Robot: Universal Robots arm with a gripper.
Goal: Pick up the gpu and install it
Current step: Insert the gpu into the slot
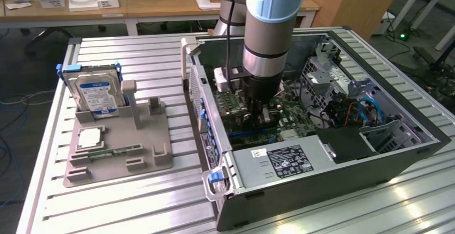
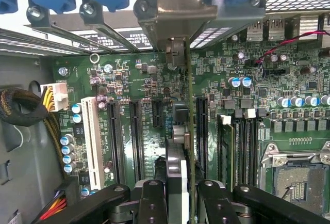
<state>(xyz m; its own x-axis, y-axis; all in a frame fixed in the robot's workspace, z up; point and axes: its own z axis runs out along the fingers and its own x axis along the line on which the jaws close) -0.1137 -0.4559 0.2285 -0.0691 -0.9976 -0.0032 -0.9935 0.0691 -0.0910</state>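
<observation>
Green gpu stands edge-on, clamped between the tool sides.

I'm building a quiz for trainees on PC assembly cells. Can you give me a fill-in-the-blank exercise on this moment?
1. The hand is shut on the gpu, held edge-on over the green ___.
2. The hard drive standing in the grey holder has a ___ label.
3. That holder lies at the exterior view's ___ of the computer case.

Missing words: motherboard; blue; left.
</observation>
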